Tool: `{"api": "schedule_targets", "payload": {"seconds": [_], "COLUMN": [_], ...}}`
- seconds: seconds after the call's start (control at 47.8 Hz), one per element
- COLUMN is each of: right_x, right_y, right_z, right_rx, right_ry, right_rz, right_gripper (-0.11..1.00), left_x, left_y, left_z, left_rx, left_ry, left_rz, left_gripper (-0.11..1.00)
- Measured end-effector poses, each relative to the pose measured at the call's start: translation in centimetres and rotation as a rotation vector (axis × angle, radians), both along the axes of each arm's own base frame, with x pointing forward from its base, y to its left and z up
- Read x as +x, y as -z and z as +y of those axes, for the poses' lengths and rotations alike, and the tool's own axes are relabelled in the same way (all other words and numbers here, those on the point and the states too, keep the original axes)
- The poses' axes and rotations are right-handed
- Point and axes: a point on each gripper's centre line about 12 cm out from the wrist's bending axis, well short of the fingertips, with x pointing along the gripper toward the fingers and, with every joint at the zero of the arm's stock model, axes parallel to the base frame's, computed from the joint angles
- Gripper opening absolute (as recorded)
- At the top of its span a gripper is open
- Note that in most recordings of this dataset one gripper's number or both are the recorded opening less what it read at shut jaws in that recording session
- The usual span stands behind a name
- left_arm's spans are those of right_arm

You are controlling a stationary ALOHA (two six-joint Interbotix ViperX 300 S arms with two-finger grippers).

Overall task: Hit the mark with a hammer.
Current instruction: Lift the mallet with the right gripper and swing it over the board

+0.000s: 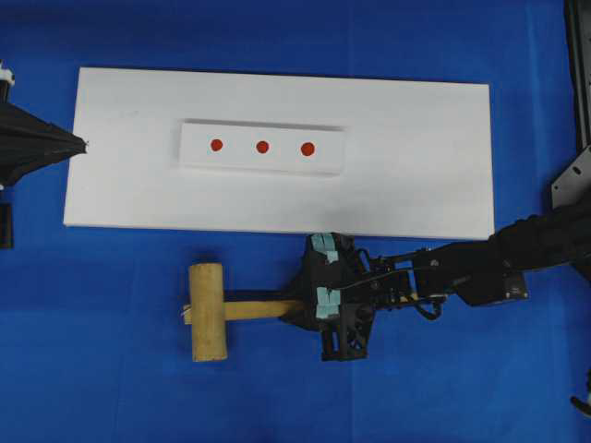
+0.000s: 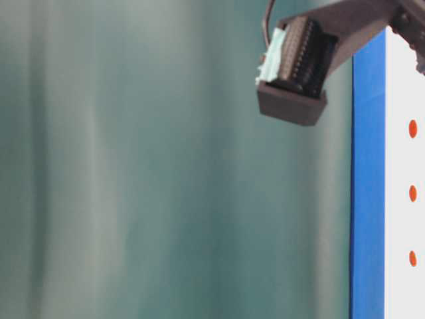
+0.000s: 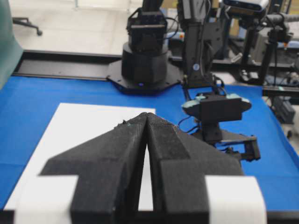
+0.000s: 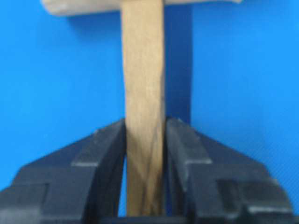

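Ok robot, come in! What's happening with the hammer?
Right gripper shut on hammer handle. Left gripper shut, empty. Hammer lying on blue cloth. Middle red dot uncovered.

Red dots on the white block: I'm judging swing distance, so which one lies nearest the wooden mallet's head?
The leftmost small round red dot in the overhead view; the light wooden mallet's cylindrical head lies almost directly below it, while the other two sit farther right.

1. The hammer (image 1: 209, 312) is light, plain wood, with faint grain on its handle.
2. The mark (image 1: 262, 147) is red, like the dot on either side of it.
3. The block (image 1: 261, 148) and board (image 1: 277, 152) are white.
4. The cloth (image 1: 111, 369) is bright blue.
5. The right gripper (image 1: 319, 277) is black with pale green pads.
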Motion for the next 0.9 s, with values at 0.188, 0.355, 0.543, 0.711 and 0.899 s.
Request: {"api": "schedule_targets", "payload": {"seconds": [0.188, 0.355, 0.543, 0.711, 0.899], "right_x": [0.0, -0.2, -0.6, -1.3, -1.6], "right_y": [-3.0, -5.4, -8.9, -11.5, -12.1], "right_z": [0.0, -0.3, -1.3, -1.7, -2.0], "right_rx": [-0.017, -0.028, -0.014, -0.001, 0.000], "right_ry": [-0.028, -0.043, -0.029, -0.024, -0.020], "right_rz": [-0.053, -0.099, -0.150, -0.202, -0.214], "right_gripper": [0.10, 0.10, 0.10, 0.10, 0.10], "left_x": [-0.2, -0.3, -0.3, -0.3, -0.3], "left_y": [-0.2, -0.3, -0.2, -0.2, -0.3], "left_z": [0.0, 0.0, 0.0, 0.0, 0.0], "left_rx": [0.000, -0.002, -0.002, -0.002, -0.002], "left_ry": [0.000, 0.000, 0.002, 0.002, 0.000], "left_rz": [-0.008, -0.011, -0.006, -0.006, -0.008], "left_gripper": [0.00, 0.00, 0.00, 0.00, 0.00]}}
